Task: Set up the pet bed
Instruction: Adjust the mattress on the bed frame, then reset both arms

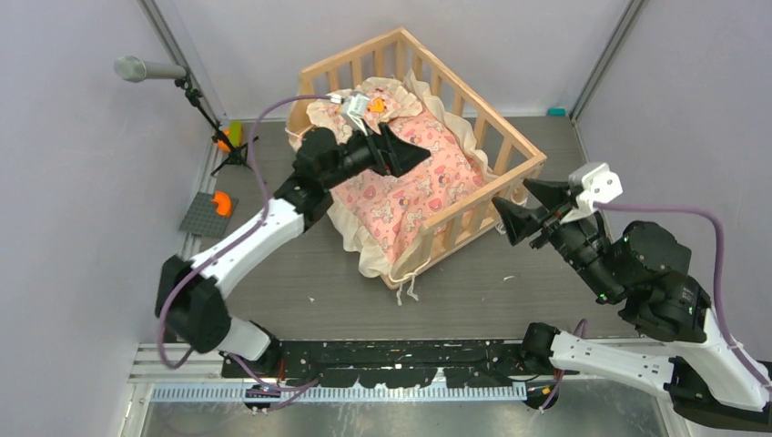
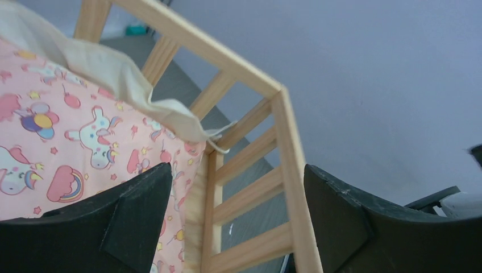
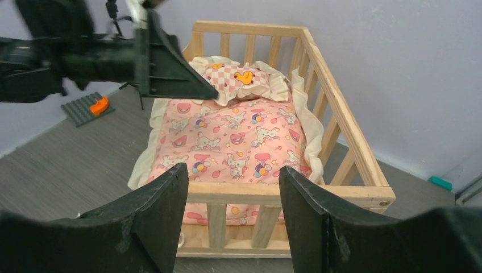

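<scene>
Left gripper (image 1: 405, 150) (image 2: 237, 170): mine, jaws spread wide, nothing between them, hovering above the pink printed cushion (image 1: 410, 196) (image 2: 68, 142) with the fingers pointing toward the far-right railing. Right gripper (image 1: 528, 208) (image 3: 232, 170): mine, jaws likewise wide apart and empty, held just outside the near-right corner of the frame and facing in over the front rail. Pet bed (image 1: 482, 105) (image 2: 199, 48) (image 3: 250, 28): pale wooden crib-like frame with slatted sides, standing upright on the grey wood-grain table (image 1: 300, 273), set at a diagonal in the middle-far part of the surface, ahead of both my arm bases. Cushion (image 3: 233, 142): lies flat inside the frame, unicorn-and-rainbow print up, its cream frill pushed up against the right railing and spilling out on the left side; thin ties dangle at the near corner. Small frilled pillow (image 1: 380, 107) (image 3: 241, 79): checkered pink with an orange duck, resting on the far end of the cushion against the back rail. Grey studded plate (image 1: 209, 211) (image 3: 85, 108): on the table well left of the bed, an orange piece on top. Microphone (image 1: 150, 68): on a black stand at the far left.
</scene>
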Available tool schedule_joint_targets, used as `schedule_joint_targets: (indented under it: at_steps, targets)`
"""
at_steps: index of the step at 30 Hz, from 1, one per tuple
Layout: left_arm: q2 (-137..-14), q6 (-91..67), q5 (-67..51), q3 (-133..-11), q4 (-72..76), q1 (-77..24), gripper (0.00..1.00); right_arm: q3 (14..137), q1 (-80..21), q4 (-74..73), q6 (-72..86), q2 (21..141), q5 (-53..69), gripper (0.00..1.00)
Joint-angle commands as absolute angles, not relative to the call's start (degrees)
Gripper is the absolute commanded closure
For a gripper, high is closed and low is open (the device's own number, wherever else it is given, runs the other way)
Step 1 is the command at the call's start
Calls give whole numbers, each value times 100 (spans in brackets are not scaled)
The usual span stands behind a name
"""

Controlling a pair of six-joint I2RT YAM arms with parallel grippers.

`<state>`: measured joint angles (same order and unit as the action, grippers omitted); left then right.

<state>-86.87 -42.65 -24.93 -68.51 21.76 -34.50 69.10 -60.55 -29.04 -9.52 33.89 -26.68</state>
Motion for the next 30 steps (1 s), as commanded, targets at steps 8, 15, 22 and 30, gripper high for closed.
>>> schedule_joint_targets:
  at_steps: [8, 15, 22, 30]
  targets:
    - [-5784, -2950, 34, -6937, -2670, -3472, 7, 9045, -6082, -5401, 1789, 4571, -4859, 33]
    - [-3894, -2948, 1173, -6054, -4229, -3470, 2, 10251, -6019, -7063, 2358, 5589, -4622, 30]
    - [-3841, -2926, 1641, -6425, -5305, -3469, 0, 12171, -5779, -7645, 1915, 6478, -4299, 24]
    - [-3743, -2854, 1652, -6237, -5278, -3471, 0, 12135, -2722, -7218, 1618, 7326, -1064, 23]
